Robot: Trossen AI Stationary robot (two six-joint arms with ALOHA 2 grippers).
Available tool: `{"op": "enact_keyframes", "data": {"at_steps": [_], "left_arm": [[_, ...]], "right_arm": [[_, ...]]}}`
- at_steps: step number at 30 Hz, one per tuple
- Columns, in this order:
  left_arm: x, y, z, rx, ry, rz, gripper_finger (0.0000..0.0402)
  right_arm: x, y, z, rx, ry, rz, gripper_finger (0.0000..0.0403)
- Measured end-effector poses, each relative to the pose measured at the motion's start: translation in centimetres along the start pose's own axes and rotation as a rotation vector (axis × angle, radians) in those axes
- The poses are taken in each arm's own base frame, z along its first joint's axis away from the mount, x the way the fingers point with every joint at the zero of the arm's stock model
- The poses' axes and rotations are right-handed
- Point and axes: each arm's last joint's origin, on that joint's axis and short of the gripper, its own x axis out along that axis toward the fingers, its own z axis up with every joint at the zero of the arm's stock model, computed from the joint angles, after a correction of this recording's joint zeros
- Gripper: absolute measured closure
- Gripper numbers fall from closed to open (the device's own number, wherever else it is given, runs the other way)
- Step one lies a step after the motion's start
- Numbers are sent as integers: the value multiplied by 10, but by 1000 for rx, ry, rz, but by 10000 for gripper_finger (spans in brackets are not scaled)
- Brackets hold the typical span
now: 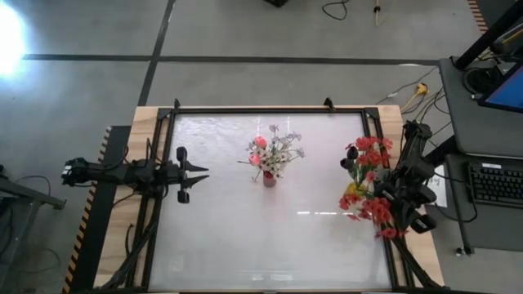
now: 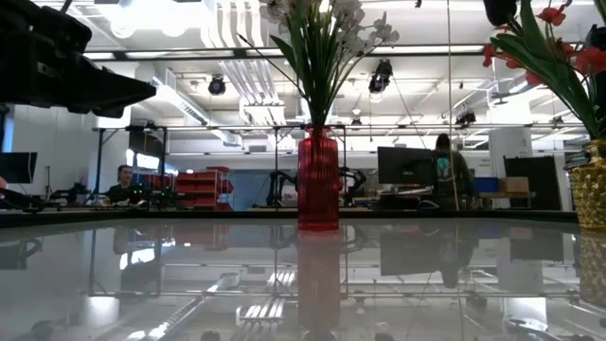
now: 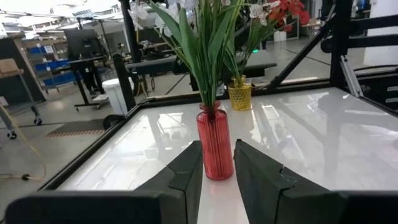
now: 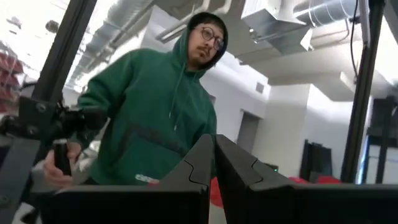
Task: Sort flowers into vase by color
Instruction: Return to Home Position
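A red ribbed vase (image 1: pixel 269 178) (image 3: pixel 215 149) stands mid-table on its base and holds white sprays and pink rosebuds (image 1: pixel 274 152). A gold vase (image 3: pixel 239 96) (image 2: pixel 593 194) near the table's right edge holds red blooms (image 1: pixel 368 152). More red blooms (image 1: pixel 380 212) lie along my right arm (image 1: pixel 409 184). My left gripper (image 1: pixel 198 173) (image 3: pixel 217 152) is open and level at the table's left, pointing at the red vase, which stands beyond its fingertips. My right gripper (image 4: pixel 214 142) is shut and points upward, with red blooms (image 4: pixel 215 190) blurred just past its fingers. My right gripper's fingers (image 4: pixel 199 168) are closed together. Red blooms show close behind them, but no stem is visible between them. I cannot tell whether they touch a flower.
The white glossy tabletop (image 1: pixel 245 237) sits inside a dark frame (image 1: pixel 270 109). A person in a green hoodie (image 4: pixel 155 118) stands beyond the right gripper, with a hand on a handle (image 4: pixel 61 158). Desks with a keyboard (image 1: pixel 497 181) stand to the right of the table.
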Motion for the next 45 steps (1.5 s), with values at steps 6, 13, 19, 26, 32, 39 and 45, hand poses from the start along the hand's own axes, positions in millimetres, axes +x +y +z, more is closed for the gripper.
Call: {"op": "enact_keyframes", "data": {"at_steps": [6, 13, 19, 26, 32, 39, 45], "left_arm": [[0, 0, 0, -10, -2, 1, 322], [0, 0, 0, -14, -1, 1, 322], [0, 0, 0, -26, -2, 1, 322], [0, 0, 1, -27, -6, 1, 322], [0, 0, 1, -41, -9, 2, 322], [0, 0, 1, -58, -12, 2, 322], [0, 0, 1, -58, -14, 1, 322]], "right_arm": [[0, 0, -2, -64, 24, 2, 390], [-1, -2, -11, 70, 145, -150, 390], [-2, -2, -15, 126, 193, -171, 390], [-3, -5, -16, 125, 216, -284, 390], [-5, -10, -17, 104, 261, -481, 390], [-7, -10, -21, 77, 319, -532, 390], [-8, -9, -27, 102, 366, -525, 390]]}}
